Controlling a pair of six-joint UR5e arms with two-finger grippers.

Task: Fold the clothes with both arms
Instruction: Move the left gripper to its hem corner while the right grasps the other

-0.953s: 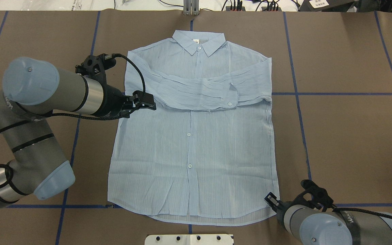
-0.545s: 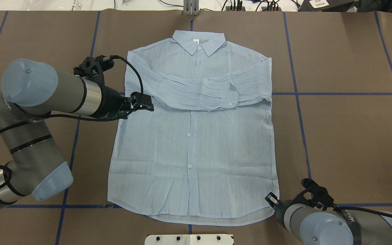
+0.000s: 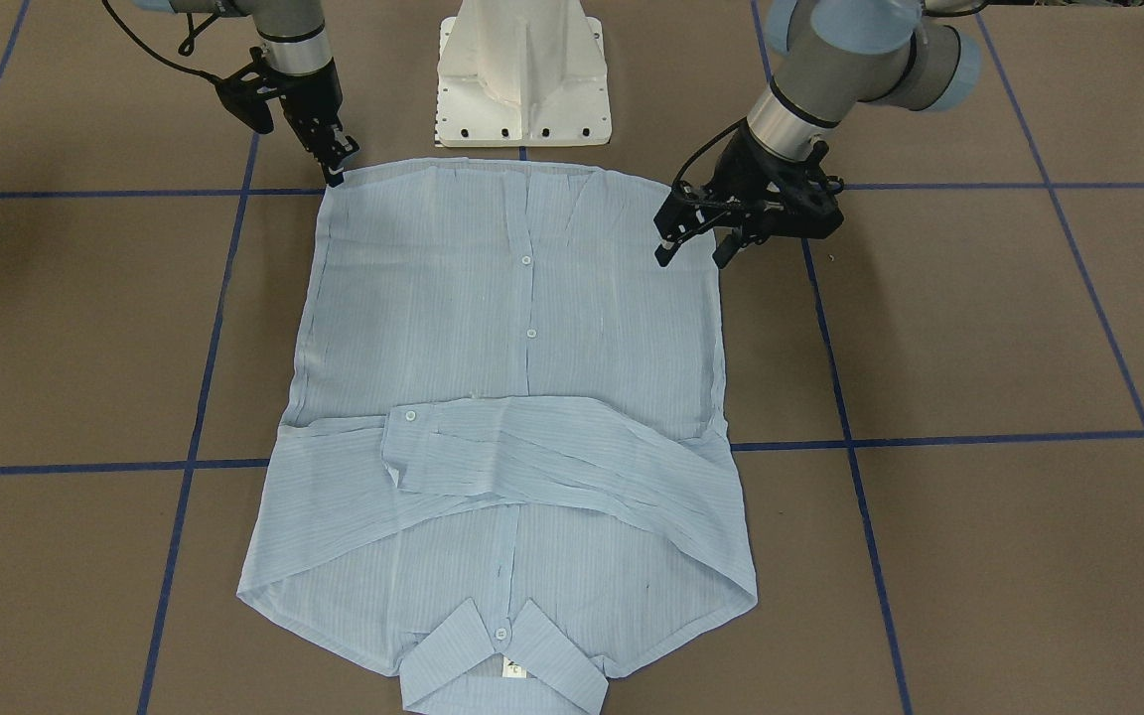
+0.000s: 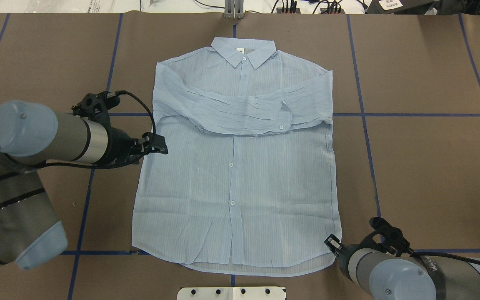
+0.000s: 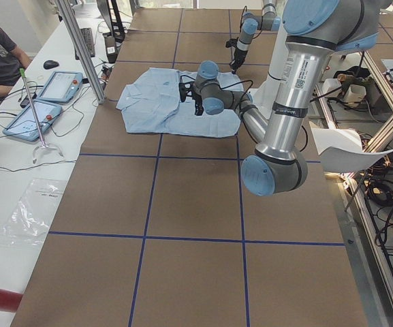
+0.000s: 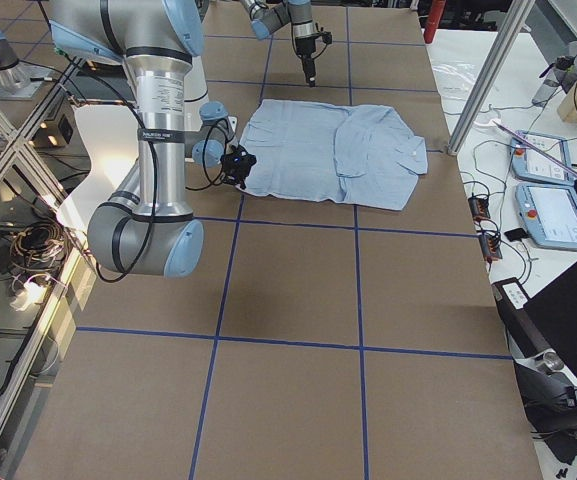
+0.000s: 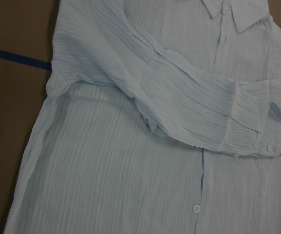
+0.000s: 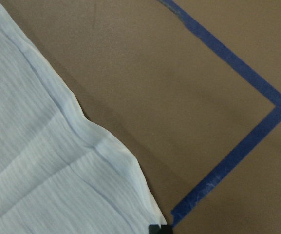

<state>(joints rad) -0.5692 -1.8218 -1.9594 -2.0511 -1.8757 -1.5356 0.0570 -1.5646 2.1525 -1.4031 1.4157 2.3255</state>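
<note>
A: How far along is the folding?

B: Early to middle, I'd judge. The shirt (image 4: 240, 183) lies flat, buttons up, mid-table (image 4: 423, 166), with its collar (image 4: 261, 54) toward the far edge and its hem along the robot's edge by the white pedestal (image 3: 522, 89). Both sleeves (image 4: 240, 110) are laid across the chest, so that part looks done.

A: And the body?

B: Not yet folded: no side is turned in and the hem isn't brought up.

A: The grippers?

B: The left gripper (image 3: 696, 253) hangs over the shirt's left side edge, below the sleeves, jaws spread and holding nothing. The right gripper (image 3: 337, 169) sits at the hem corner on its own side. Its jaws are closed, nipping the cloth.
</note>
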